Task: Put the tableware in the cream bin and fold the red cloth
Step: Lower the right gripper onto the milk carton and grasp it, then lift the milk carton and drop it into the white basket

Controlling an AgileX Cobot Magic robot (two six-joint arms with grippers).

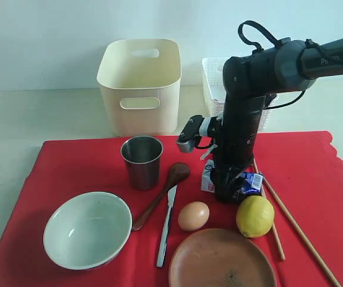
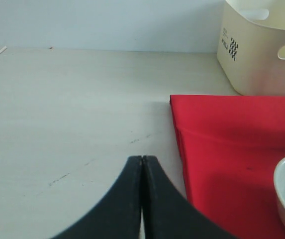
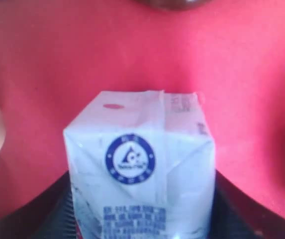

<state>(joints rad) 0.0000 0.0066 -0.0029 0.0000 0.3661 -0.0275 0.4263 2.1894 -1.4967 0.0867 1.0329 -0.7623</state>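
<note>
- The cream bin stands on the table behind the red cloth; what shows of its inside is bare wall.
- A white basket stands beside the bin, partly hidden by the right arm; I cannot tell what it holds.
- The cup stands upright on the cloth and the bowl sits near the front; both show only bare insides.
- Tableware on the cloth: one cup, one bowl, one spoon, one knife, one plate and two chopsticks.
- Other things on the cloth: one egg, one lemon, one milk carton and one piece of fried food.
- The cloth lies spread flat under all of these, its scalloped edge on the right of the exterior view.
- The right gripper is down over the milk carton, one finger on each side of it; whether they press on it I cannot tell.
- From that gripper, the cup and spoon are near on the left, the chopsticks just beside it on the right, and the plate in front beyond the lemon. The bin is behind and to the left.
- The left gripper has its fingers pressed together on nothing, over bare table just beside the cloth's edge. The bowl's rim is near it and the bin is farther off.
</note>
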